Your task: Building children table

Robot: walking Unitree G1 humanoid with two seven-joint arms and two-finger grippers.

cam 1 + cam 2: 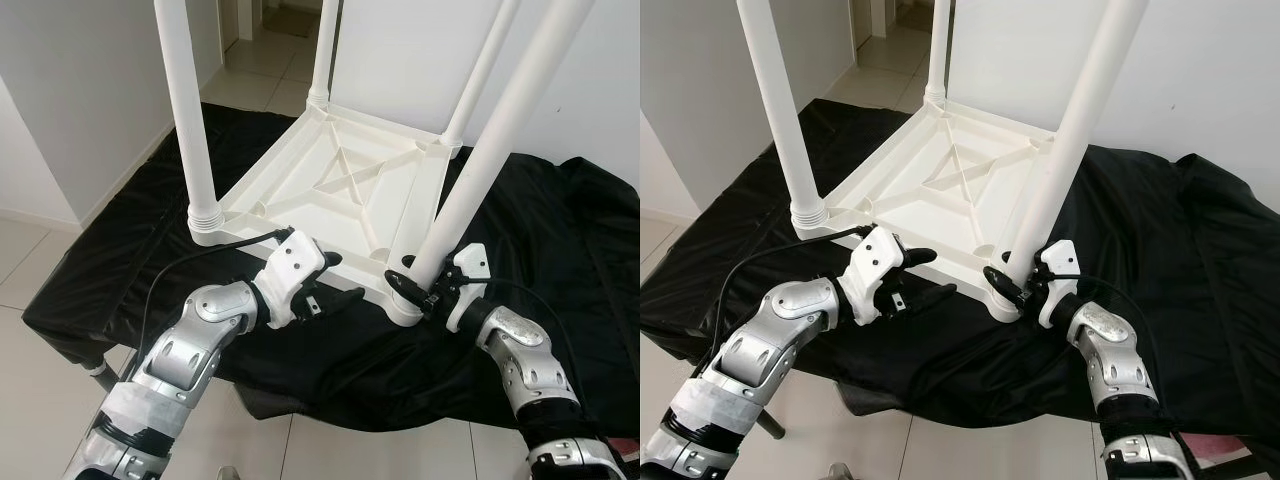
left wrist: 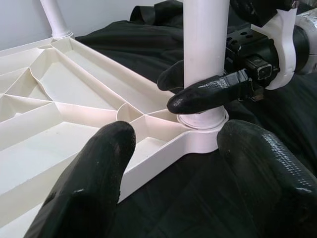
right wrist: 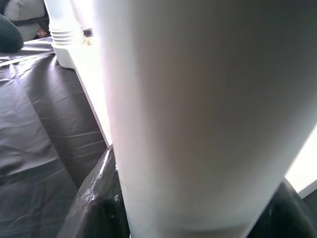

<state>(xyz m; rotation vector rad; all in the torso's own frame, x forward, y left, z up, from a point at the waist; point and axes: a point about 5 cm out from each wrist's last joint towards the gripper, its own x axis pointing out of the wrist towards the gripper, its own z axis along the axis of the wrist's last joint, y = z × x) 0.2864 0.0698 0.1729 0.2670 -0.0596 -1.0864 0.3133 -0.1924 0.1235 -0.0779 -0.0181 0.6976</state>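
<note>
A white plastic children's table [image 1: 340,190] lies upside down on a black cloth [image 1: 120,260], its four legs pointing up. My right gripper [image 1: 412,283] is shut on the near right leg [image 1: 480,170] just above its socket at the table's corner. In the right wrist view that leg [image 3: 198,114] sits between the black fingers [image 3: 94,198]. My left gripper [image 1: 340,280] is open at the table's front edge, left of that corner, with nothing in it. Its wrist view looks between its own fingers [image 2: 84,183] at the leg [image 2: 205,39] and the right gripper's fingers [image 2: 208,94] around it.
The near left leg [image 1: 190,110], far left leg [image 1: 325,50] and far right leg [image 1: 480,70] stand in their sockets. The cloth covers a low platform; pale tile floor [image 1: 30,370] lies around it, white walls on both sides and a doorway behind.
</note>
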